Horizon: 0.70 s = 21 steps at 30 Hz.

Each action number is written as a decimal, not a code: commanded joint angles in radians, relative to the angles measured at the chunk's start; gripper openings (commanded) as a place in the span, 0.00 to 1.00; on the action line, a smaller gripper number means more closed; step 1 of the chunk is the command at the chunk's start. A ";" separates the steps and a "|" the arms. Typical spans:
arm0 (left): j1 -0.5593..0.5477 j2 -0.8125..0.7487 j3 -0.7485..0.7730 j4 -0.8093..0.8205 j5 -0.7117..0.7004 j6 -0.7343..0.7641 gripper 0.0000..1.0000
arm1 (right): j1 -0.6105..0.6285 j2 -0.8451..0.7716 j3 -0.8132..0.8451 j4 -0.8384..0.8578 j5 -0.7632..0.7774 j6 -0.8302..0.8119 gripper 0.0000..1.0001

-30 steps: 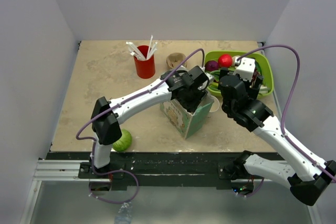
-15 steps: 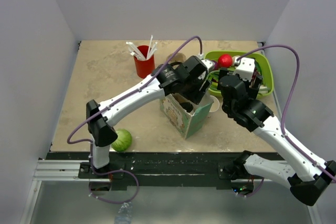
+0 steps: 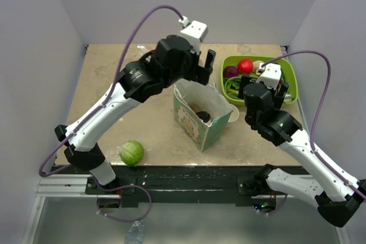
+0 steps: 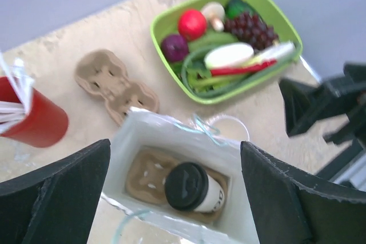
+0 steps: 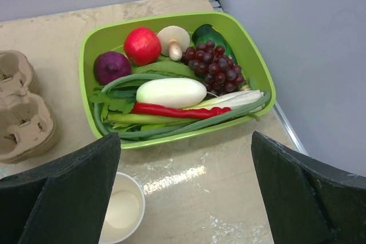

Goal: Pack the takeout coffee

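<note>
Looking into the paper bag (image 4: 123, 155) at the lower centre of the left wrist view, we see the takeout coffee (image 4: 191, 188) seated in a cardboard carrier (image 4: 144, 176). The left gripper (image 4: 174, 147) and right gripper (image 5: 186, 135) hang spread, holding nothing. We judge the cup light and crushable, best gripped gently just below the lid.

Holds the left arm (image 3: 108, 107) stretched from the near left of the bag (image 3: 191, 121), climbing to a wrist high above and just behind the bag's open mouth. Points the left gripper (image 4: 174, 144) mostly level out over that mouth, jaws spread wide, gripping nothing. Holds the right arm (image 3: 303, 147) bent to the right of the bag, forearm slanting toward the far side, wrist close beside the bag's right edge. Aims the right gripper (image 5: 186, 135) down and beyond the bag, jaws wide apart too, empty.
</note>
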 commanded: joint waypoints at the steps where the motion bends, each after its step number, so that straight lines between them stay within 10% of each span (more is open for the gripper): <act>1: 0.215 -0.037 0.018 0.136 -0.008 0.005 0.99 | -0.003 -0.015 0.039 -0.002 -0.009 -0.008 0.98; 10: 0.645 0.177 0.090 0.333 0.303 0.017 0.99 | -0.003 -0.024 0.030 0.016 0.006 -0.001 0.98; 21: 0.733 0.491 0.152 0.607 0.359 0.008 0.93 | -0.003 0.126 0.109 -0.020 0.022 -0.022 0.96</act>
